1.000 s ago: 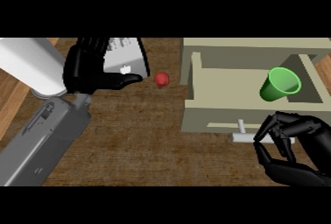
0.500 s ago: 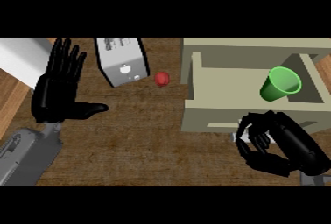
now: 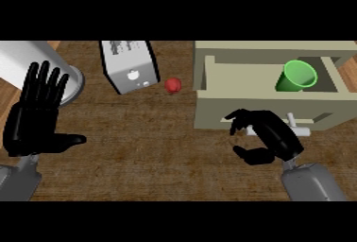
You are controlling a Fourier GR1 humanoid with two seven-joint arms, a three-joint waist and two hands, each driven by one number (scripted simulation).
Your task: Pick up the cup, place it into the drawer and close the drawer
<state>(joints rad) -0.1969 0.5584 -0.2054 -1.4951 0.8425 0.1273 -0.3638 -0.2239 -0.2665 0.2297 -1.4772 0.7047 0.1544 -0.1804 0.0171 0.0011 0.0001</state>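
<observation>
The green cup (image 3: 298, 75) lies inside the open drawer (image 3: 265, 111) at the counter's (image 3: 153, 142) far right corner. The right hand (image 3: 268, 137) is curled at the drawer's front, by its handle (image 3: 298, 128); whether it grips the handle cannot be told. The left hand (image 3: 35, 116) rests flat-fingered and released at the left edge.

The left hand (image 3: 36, 118), which a second ago was held low over the box (image 3: 129, 66) with its fingers bent, has been lifted off it and opened flat, fingers straight up, at the left edge; since half a second ago it has moved further left and nearer the front edge. The right hand (image 3: 268, 134) has been brought leftward and up along the drawer (image 3: 265, 113) front, so that its curled fingers are now set just left of the handle (image 3: 296, 126), which is partly hidden.
</observation>
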